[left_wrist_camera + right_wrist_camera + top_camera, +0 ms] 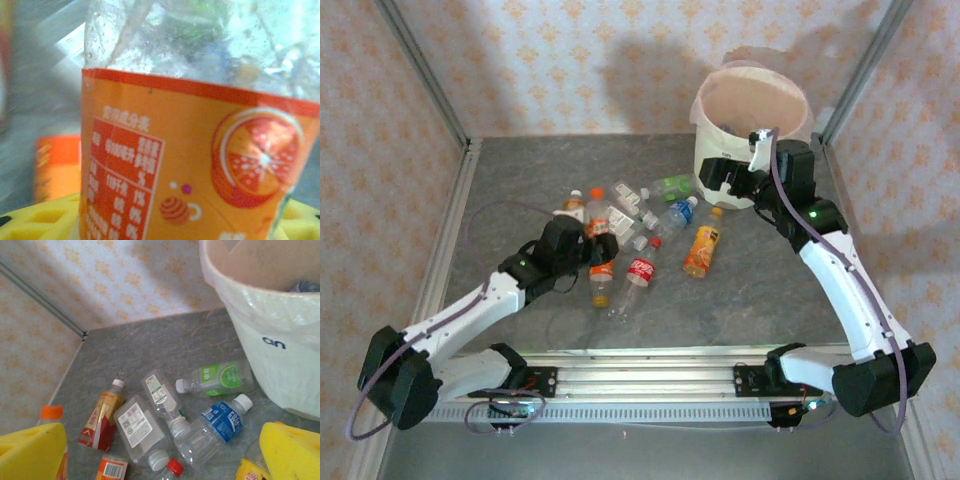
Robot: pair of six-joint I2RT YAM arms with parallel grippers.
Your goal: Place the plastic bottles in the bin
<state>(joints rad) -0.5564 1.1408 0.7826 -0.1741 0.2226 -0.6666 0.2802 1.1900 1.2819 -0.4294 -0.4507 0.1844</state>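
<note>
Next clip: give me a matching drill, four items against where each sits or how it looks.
Column one:
1. green-label bottle
2. blue-label bottle
3. red-label bottle
4. bin

Column two:
A. upright at the table's far right, bag-lined
B. lying by the bin's base, on its left side
C. red cap, lying mid-table
D. white cap, lying next to the green-label one, on its near side

Pairs: 1-B, 2-D, 3-C, 4-A

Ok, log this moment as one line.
left pincer: around orange-label bottle, grip unclear | right pincer: open, empty, beside bin | other bottles: lying on table

Bare table (770,300) right of bottles (642,268)
</note>
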